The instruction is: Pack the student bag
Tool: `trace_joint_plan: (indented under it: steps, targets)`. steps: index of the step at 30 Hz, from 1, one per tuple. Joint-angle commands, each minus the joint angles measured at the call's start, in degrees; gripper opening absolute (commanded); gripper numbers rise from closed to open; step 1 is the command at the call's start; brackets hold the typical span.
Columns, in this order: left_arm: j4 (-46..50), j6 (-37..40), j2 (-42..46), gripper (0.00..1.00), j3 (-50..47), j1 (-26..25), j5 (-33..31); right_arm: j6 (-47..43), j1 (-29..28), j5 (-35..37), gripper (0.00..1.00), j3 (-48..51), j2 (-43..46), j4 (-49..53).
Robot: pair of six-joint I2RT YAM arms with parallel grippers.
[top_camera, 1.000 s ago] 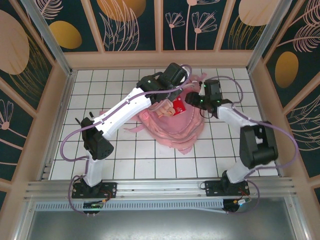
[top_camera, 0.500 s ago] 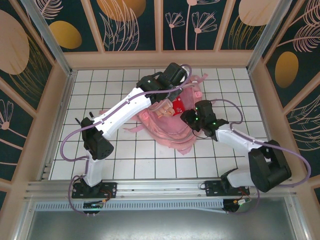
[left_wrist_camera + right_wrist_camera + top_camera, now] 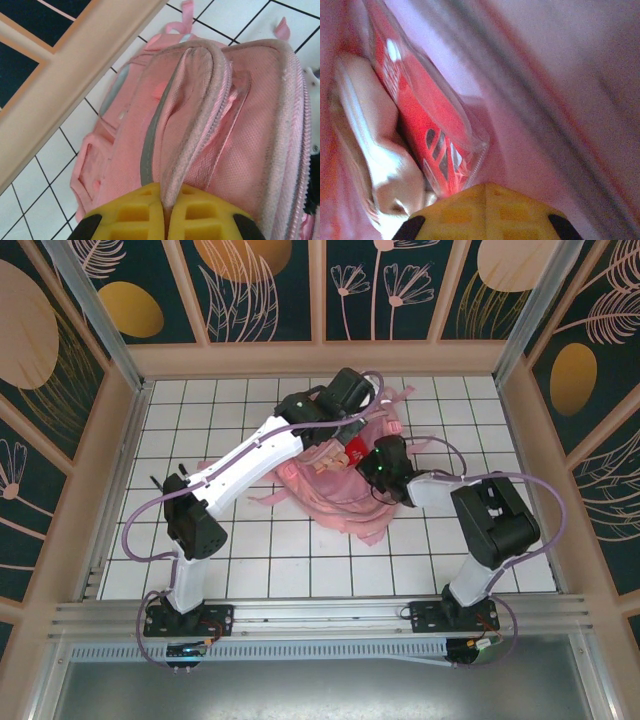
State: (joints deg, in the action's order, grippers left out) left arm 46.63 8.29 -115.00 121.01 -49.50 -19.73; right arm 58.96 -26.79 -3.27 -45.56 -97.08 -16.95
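Note:
The student bag (image 3: 340,502) lies pink and slumped in the middle of the tiled table, its main pocket gaping upward. My left gripper (image 3: 347,428) holds the far rim of that opening. In the left wrist view its yellow fingers (image 3: 137,215) are shut on the pink zip edge (image 3: 200,125) of the bag. My right gripper (image 3: 366,466) reaches into the opening from the right. Its yellow fingers (image 3: 465,212) are pressed together with nothing between them, just short of a red packet in clear wrap (image 3: 427,117). The red packet (image 3: 356,452) lies inside the bag.
A pale, shiny item (image 3: 375,165) lies beside the red packet inside the bag. Loose pink straps (image 3: 262,500) trail over the tiles to the bag's left. A wooden wall rail (image 3: 70,80) runs close behind the bag.
My right arm has swung left from the bag's right side into its opening, and its jaws have closed. The left gripper has kept its hold on the zip edge.

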Motion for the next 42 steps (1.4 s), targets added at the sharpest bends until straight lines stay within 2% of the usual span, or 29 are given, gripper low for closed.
trace_joint_plan:
  steps: [1, 7, 15, 22, 27, 31, 36, 40, 42]
  targets:
    - [-6.58, -0.22, 5.44, 0.0, -0.74, -0.23, 1.05, -0.67, 1.15, 1.23, 0.0, -3.7, -0.89, -4.07]
    - [-8.15, 0.29, 6.78, 0.0, -2.33, -0.22, 2.76, -0.5, 3.04, -2.33, 0.0, -5.15, -4.68, -7.83]
    - [-9.17, -0.2, 7.16, 0.0, -3.21, -0.23, 5.27, -1.36, 5.43, -2.97, 0.0, -6.95, -10.32, -13.03]
    - [-9.37, -1.07, 7.16, 0.0, -3.39, -0.25, 8.1, -5.53, 6.79, -4.23, 0.06, -8.6, -16.58, -17.48]
    - [-9.23, -0.8, 8.19, 0.0, -4.76, -0.23, 9.05, -11.74, 7.12, -7.85, 0.08, -9.59, -17.82, -24.26]
    - [-10.59, -2.1, 9.28, 0.0, -7.52, -0.22, 10.36, -13.94, 7.41, -14.83, 0.09, -11.75, -18.55, -30.74]
    - [-15.56, -3.43, 11.25, 0.0, -12.85, -0.18, 9.68, -13.1, 7.83, -16.39, 0.15, -8.38, -12.91, -32.07]
    - [-20.62, -3.04, 12.39, 0.0, -17.64, 0.0, 9.18, -8.42, 9.23, -15.24, 0.22, 4.19, -0.35, -34.59]
    - [-21.53, -3.55, 11.82, 0.0, -18.17, 0.25, 9.71, -7.34, 9.24, -14.11, 0.25, 9.72, 7.56, -31.68]
